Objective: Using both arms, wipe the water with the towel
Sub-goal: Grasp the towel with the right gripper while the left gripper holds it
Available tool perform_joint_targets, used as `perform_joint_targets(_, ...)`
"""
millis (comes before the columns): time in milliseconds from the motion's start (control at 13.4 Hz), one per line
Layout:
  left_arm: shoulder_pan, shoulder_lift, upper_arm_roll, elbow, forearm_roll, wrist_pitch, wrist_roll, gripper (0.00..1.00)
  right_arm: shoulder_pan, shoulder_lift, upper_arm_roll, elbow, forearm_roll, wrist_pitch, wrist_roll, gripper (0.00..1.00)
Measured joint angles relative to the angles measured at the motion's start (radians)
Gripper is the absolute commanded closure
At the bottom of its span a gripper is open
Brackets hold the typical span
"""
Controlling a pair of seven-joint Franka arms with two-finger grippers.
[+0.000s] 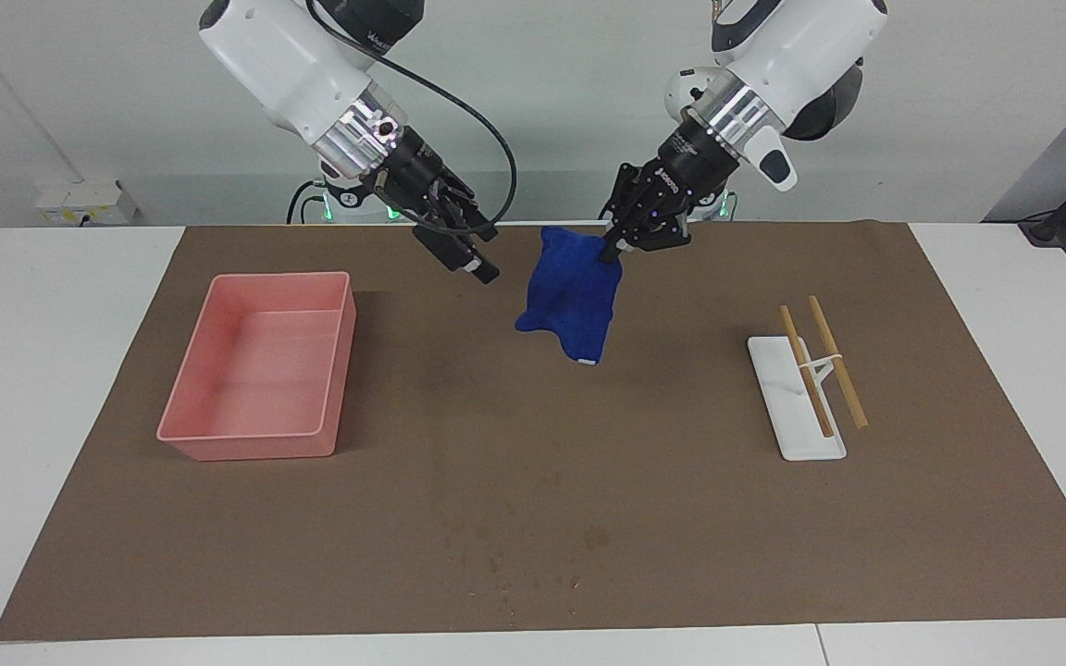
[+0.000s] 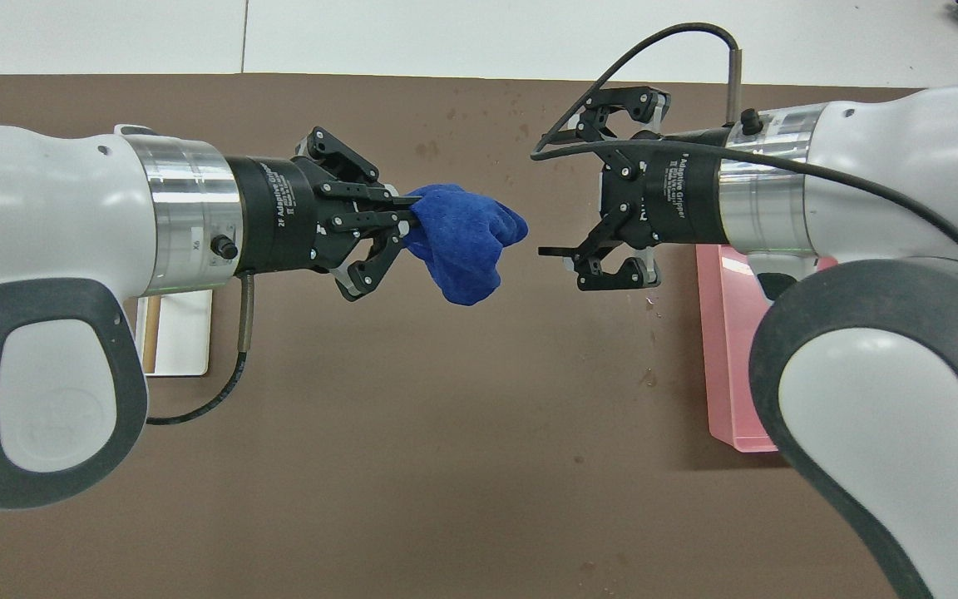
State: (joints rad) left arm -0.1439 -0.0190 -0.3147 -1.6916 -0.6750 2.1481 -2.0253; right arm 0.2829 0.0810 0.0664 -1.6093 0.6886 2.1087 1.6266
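Note:
My left gripper [image 1: 614, 248] is shut on the top corner of the deep-blue towel [image 1: 570, 296], which hangs bunched in the air over the middle of the brown mat [image 1: 533, 444]; its white tag shows at the bottom. In the overhead view the left gripper [image 2: 408, 218] pinches the towel [image 2: 462, 241] at its edge. My right gripper [image 1: 473, 254] is open and empty, raised beside the towel with a small gap between them; the overhead view shows the right gripper [image 2: 558, 191] with fingers spread, facing the towel. Small dark wet spots [image 1: 496, 546] dot the mat farther from the robots.
A pink bin [image 1: 260, 370] stands empty toward the right arm's end of the mat. A white tray with wooden sticks [image 1: 797, 416] lies toward the left arm's end. White table [image 1: 33, 370] surrounds the mat.

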Motion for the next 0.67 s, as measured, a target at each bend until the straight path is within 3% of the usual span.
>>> perform_joint_targets(373,-0.007,-0.009,-0.043,0.003,-0.055,0.038,-0.009,1.0,0.026,0.002,0.0,-0.065,0.011,0.018,0.051,0.01)
perform_joint_targets(448,-0.008,-0.01,-0.048,0.003,-0.07,0.039,-0.009,1.0,0.027,-0.001,0.0,-0.071,0.012,0.018,0.053,0.11)
perform_joint_targets(598,-0.009,-0.016,-0.063,0.003,-0.079,0.039,-0.01,1.0,0.036,-0.008,0.001,-0.075,0.012,0.018,0.054,0.56)
perform_joint_targets(672,-0.01,-0.019,-0.07,0.003,-0.08,0.039,-0.011,1.0,0.043,-0.01,0.001,-0.076,0.012,0.018,0.054,0.95)
